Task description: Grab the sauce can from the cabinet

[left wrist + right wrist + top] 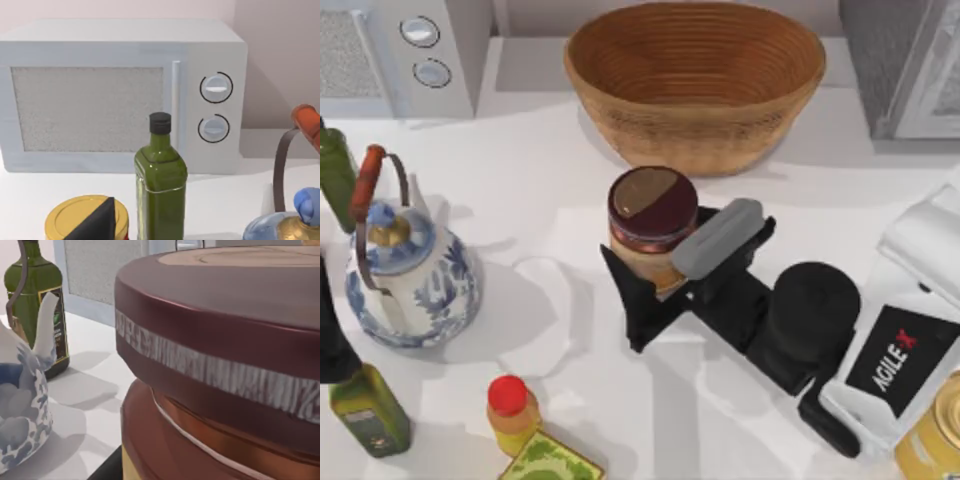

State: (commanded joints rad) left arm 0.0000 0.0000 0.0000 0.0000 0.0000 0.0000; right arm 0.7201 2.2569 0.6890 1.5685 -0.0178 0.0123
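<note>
We see the can (652,215) at the table's (560,200) centre, basket (695,80) at its twelve o'clock, teapot (410,270) at nine, cabinet (905,65) at two.

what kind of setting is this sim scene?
Looks like a rendered kitchen counter. Cues: a white microwave with two knobs, a green oil bottle, a blue-and-white teapot and a wicker basket. The right gripper sits around the sauce can mid-table.

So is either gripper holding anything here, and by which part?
The right gripper has its fingers on either side of the sauce can, at its body below the maroon rim; a firm hold looks likely.
</note>
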